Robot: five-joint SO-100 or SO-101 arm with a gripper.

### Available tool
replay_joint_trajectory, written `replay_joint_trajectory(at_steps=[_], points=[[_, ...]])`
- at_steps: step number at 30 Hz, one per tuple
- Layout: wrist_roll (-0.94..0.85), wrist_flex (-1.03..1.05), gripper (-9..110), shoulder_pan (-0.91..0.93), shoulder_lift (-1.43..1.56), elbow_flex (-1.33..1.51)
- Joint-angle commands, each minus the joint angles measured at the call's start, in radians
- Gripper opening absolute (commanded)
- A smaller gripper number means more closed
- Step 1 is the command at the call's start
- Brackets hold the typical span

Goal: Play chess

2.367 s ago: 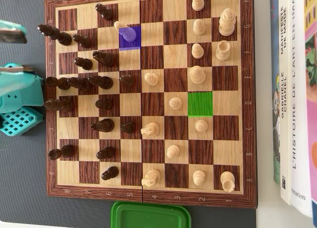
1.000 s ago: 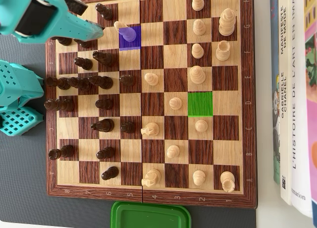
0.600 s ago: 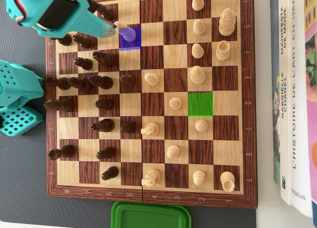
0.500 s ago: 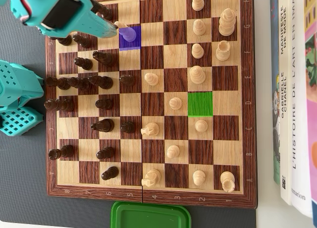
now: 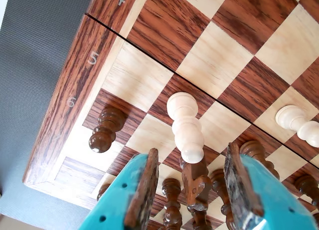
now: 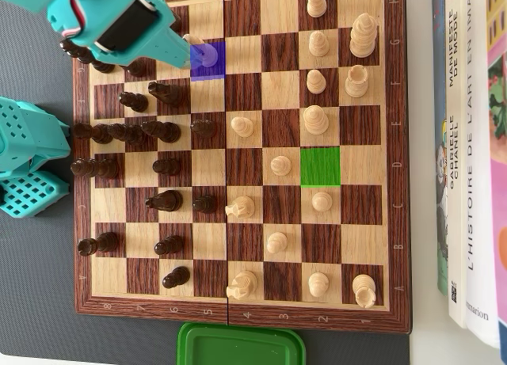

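1. Your hand (image 5: pixel 192 182) is spread apart, with one pale bishop (image 5: pixel 185 127) just ahead between its fingers.
2. Only the overhead view shows one blue square (image 6: pixel 207 61), one green square (image 6: pixel 320 166) and the whole chessboard (image 6: pixel 400 143).

In your wrist view, the gripper (image 5: pixel 192 182) comes in from six o'clock with its teal jaws apart. A light bishop (image 5: pixel 185 126) stands just beyond the gap, toward twelve o'clock. At nine o'clock you see a dark pawn (image 5: pixel 105 129), and at three o'clock another light piece (image 5: pixel 299 124). Dark pieces (image 5: pixel 195 190) crowd the chessboard (image 5: pixel 219 55) between the jaws.
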Motion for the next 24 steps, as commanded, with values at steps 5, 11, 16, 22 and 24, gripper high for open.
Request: replay_joint_trajectory(at_steps=[5,11,16,22,24], points=[[0.006,-0.012,19,0.012,-0.025,-0.052],[0.006,-0.031,19,0.014,-0.055,-0.052],[0.006,-0.048,19,0.012,-0.058,-0.052],[0.006,-0.048,19,0.014,-0.061,-0.051],[0.006,-0.048,19,0.014,-0.061,-0.049]])
